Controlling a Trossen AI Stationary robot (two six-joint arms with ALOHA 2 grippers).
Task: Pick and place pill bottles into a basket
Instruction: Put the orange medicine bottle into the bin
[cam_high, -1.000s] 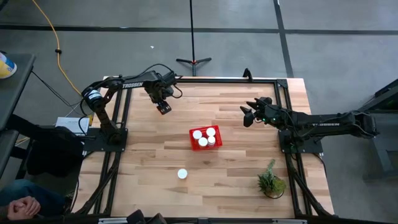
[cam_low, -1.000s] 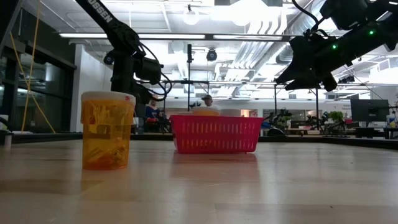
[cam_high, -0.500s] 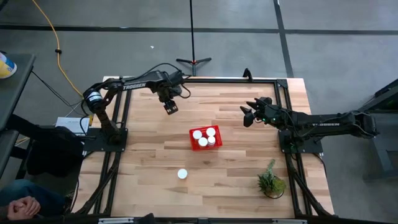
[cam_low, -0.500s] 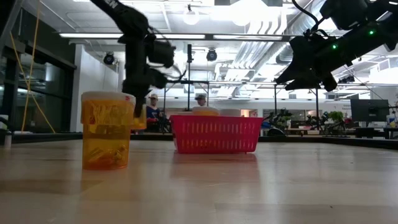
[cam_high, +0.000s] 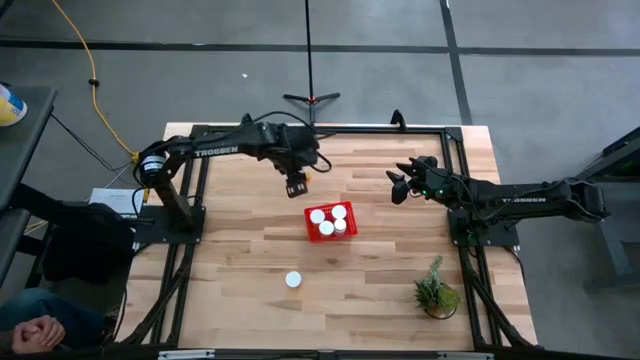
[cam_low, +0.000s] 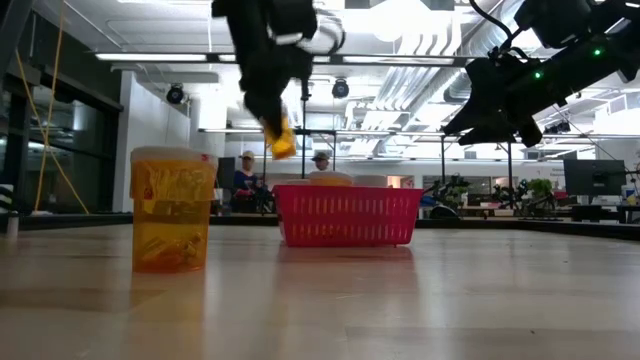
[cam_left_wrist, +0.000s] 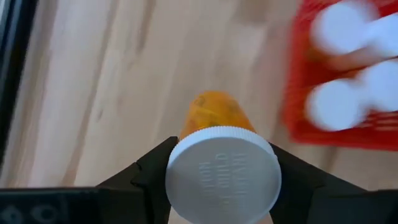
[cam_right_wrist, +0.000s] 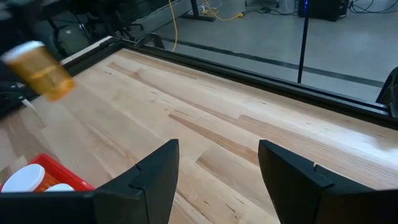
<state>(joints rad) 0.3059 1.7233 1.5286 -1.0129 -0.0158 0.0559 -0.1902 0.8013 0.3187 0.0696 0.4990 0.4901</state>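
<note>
Left fingers (cam_left_wrist: 217, 186): closed on a pill bottle (cam_left_wrist: 221, 168) at its round white cap, one dark finger on each side of the cap. The bottle has an orange see-through body; raised lettering on the cap face is too blurred to read. Seen from above, my left fingers (cam_high: 296, 183) hold this bottle in the air over the far half of the table (cam_high: 240, 240), just beyond the basket (cam_high: 330, 223) and not yet above it. In the low view the held bottle (cam_low: 281, 137) hangs tilted, above the basket's (cam_low: 347, 216) rim and to its side.

Basket: small, red, roughly square, with latticed sides, near the middle of the table. From above, four white caps (cam_high: 326, 229) show inside it, packed close together.

Loose bottle (cam_high: 293, 280): stands upright on the table's near half, well apart from the basket; in the low view it (cam_low: 172, 210) shows an orange body with pale contents and a white cap.

Right fingers (cam_right_wrist: 214, 180): parted, nothing between them, above the table's far right part (cam_high: 398, 187), well apart from the basket.

Writing: "TROSSEN" in white on my left arm (cam_high: 215, 151) and on my right arm (cam_high: 520, 198). A small potted plant (cam_high: 436, 291) stands near the table's near right corner
</note>
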